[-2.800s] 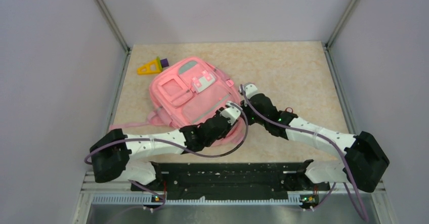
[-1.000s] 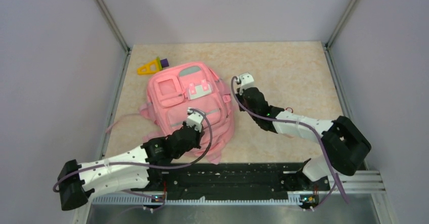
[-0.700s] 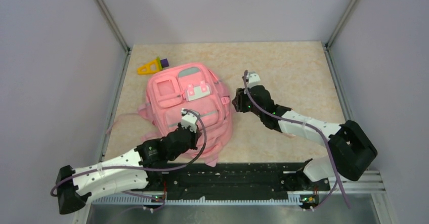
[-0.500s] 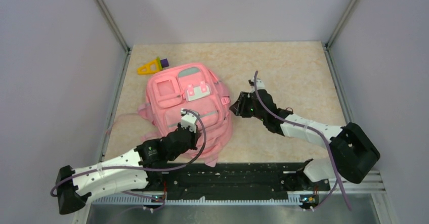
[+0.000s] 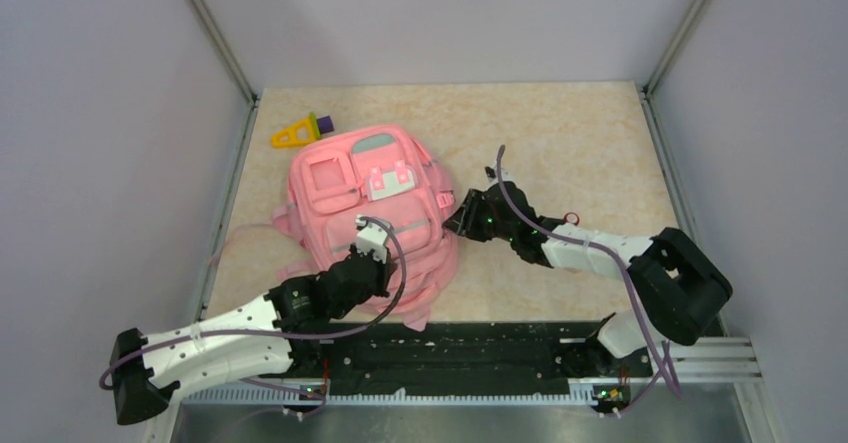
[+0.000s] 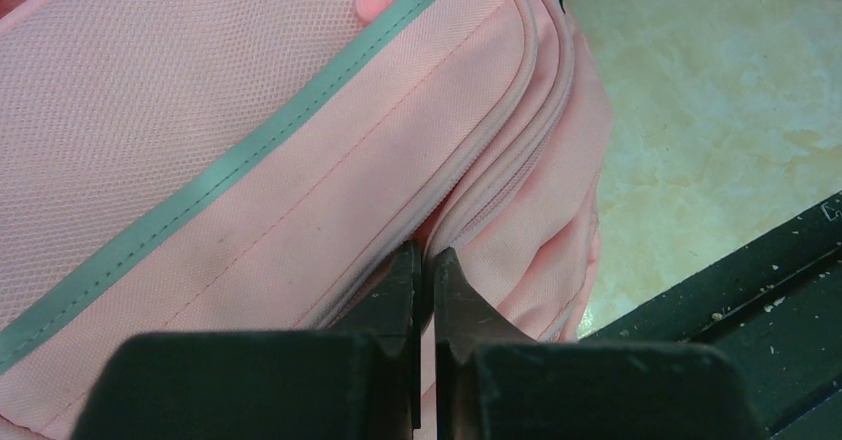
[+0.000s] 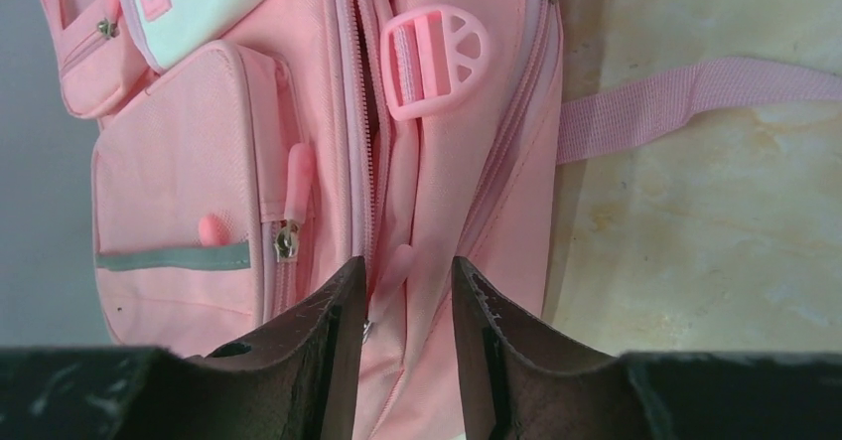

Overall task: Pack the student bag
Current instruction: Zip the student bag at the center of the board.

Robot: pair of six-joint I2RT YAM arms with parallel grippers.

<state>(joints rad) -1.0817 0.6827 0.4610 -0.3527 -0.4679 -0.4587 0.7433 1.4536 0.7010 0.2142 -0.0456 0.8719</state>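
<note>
Here, our right gripper (image 7: 405, 273) stands spread, a pink zipper pull (image 7: 389, 273) lying loose between its fingers. It sits at the 3 o'clock edge of the backpack (image 5: 370, 198). Beyond the fingers, toward 12 o'clock, we see a round pink buckle (image 7: 434, 61), and a strap (image 7: 695, 87) runs off toward 3 o'clock over the table (image 5: 570, 133). Our left gripper (image 6: 425, 261) is pressed together at the zipper seam near the backpack's 6 o'clock end; whether cloth is caught we cannot tell. The backpack lies flat at 9 o'clock of the table's middle, a yellow triangle (image 5: 292, 134) just beside its 11 o'clock corner.
</note>
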